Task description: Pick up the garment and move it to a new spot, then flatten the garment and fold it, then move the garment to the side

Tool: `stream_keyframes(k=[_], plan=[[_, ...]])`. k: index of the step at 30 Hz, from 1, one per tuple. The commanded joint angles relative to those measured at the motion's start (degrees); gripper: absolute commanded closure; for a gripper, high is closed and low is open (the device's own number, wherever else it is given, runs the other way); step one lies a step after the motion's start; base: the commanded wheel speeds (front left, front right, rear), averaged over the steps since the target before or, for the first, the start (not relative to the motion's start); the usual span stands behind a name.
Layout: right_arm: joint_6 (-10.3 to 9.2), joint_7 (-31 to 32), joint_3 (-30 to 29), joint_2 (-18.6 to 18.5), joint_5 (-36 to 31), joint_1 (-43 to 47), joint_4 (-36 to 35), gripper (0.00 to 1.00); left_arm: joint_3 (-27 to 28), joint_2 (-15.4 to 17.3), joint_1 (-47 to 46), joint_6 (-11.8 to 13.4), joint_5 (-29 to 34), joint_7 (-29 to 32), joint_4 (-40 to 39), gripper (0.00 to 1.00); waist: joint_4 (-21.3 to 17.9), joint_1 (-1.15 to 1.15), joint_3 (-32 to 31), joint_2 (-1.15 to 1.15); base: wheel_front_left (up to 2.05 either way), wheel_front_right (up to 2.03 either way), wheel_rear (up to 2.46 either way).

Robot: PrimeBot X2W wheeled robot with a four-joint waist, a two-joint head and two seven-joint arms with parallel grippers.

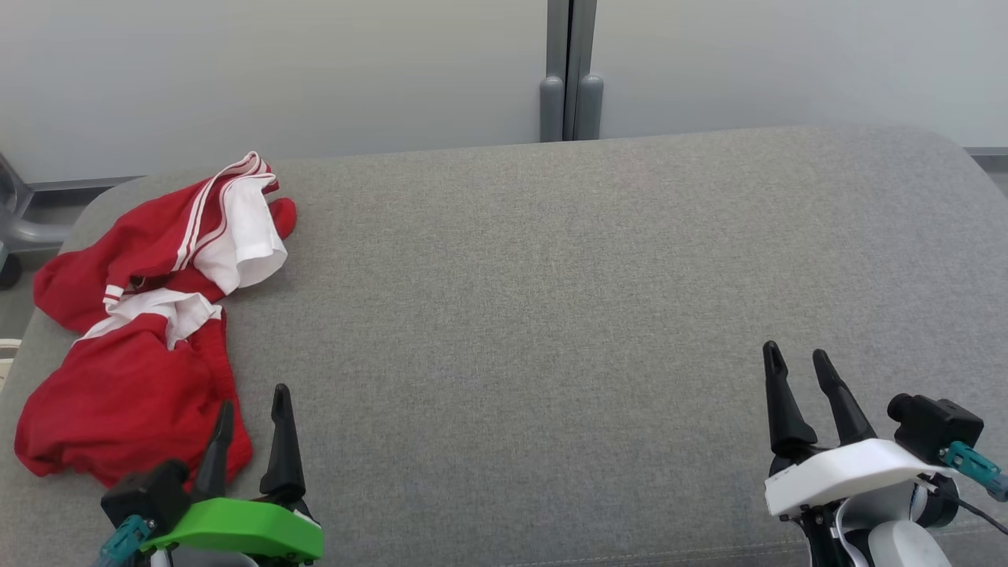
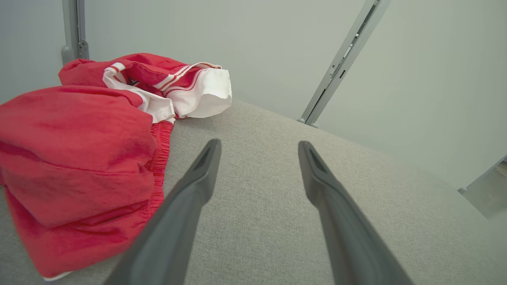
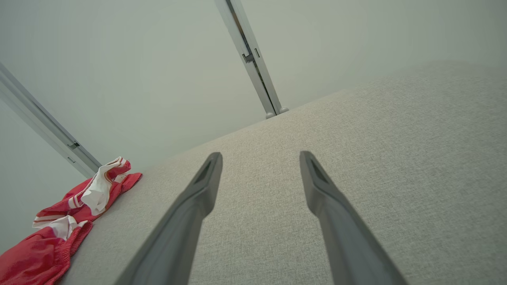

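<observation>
The garment (image 1: 134, 331) is a crumpled heap of red cloth with white panels and red-and-white stripes, lying at the left end of the grey upholstered surface (image 1: 551, 299). My left gripper (image 1: 253, 405) stands open at the lower left, its fingers just right of the heap's near edge and empty. In the left wrist view the garment (image 2: 79, 158) lies left of the open left gripper (image 2: 259, 147). My right gripper (image 1: 799, 361) is open and empty at the lower right, far from the cloth. From the right wrist, the garment (image 3: 67, 213) shows at the lower left, beyond the open right gripper (image 3: 259, 157).
A pale wall with a grey vertical post (image 1: 568, 71) rises just behind the surface. A grey metal frame leg (image 1: 20, 213) stands off the left end. The surface's rounded corners and near edge bound the work area.
</observation>
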Motion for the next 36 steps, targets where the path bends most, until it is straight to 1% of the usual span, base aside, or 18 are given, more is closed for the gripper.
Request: stream_keyframes(k=[1,17,26,36], plan=[[0.03,-0.7,0.3,-0.3,-2.0,-0.2,-0.3,0.00,-0.1,0.7,0.0,0.2,1.9,-0.6,-0.2,0.00,0.0,0.00,0.0,0.00,0.00,0.00,0.00],[0.02,-3.2,1.5,-0.4,-9.7,-0.1,1.0,0.00,-0.5,0.9,0.9,0.6,8.8,-2.3,1.9,0.00,0.0,0.00,-0.4,0.00,0.00,0.00,0.00],[0.03,-4.5,1.7,-0.4,-13.5,0.5,1.5,0.00,-0.9,0.8,1.5,0.9,11.5,-3.0,2.9,0.00,0.0,0.00,-1.1,0.00,0.00,0.00,0.00],[0.03,-5.7,2.1,-0.5,-16.3,1.0,2.7,0.00,-1.1,1.1,2.5,1.2,13.8,-3.6,3.1,0.00,0.1,0.00,-1.6,0.00,0.00,0.00,0.00]])
